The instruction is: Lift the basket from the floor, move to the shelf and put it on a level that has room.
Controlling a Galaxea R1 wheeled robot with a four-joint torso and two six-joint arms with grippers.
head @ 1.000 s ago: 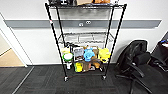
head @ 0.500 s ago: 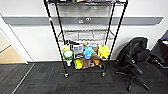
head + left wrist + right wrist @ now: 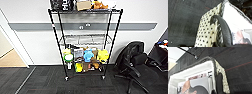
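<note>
Farther now, the shelf (image 3: 85, 42) fills less of my head view than a second ago, so I have backed away from it. Each wrist view shows a dark finger (image 3: 223, 28) of mine clamped over the basket (image 3: 209, 31) wall, left and right pincers pinching opposite sides, holding it above the floor (image 3: 181, 21). A printed picture (image 3: 191, 84) lies inside. Ahead, the second-from-top level (image 3: 85, 37) looks bare; a chair (image 3: 135, 62) stands beside the shelf.

A tall black wire rack (image 3: 85, 42) stands on dark grey carpet tiles (image 3: 45, 82) against a white wall. Its second tier (image 3: 85, 37) is bare. A black office chair (image 3: 132, 62) sits nearby.
</note>
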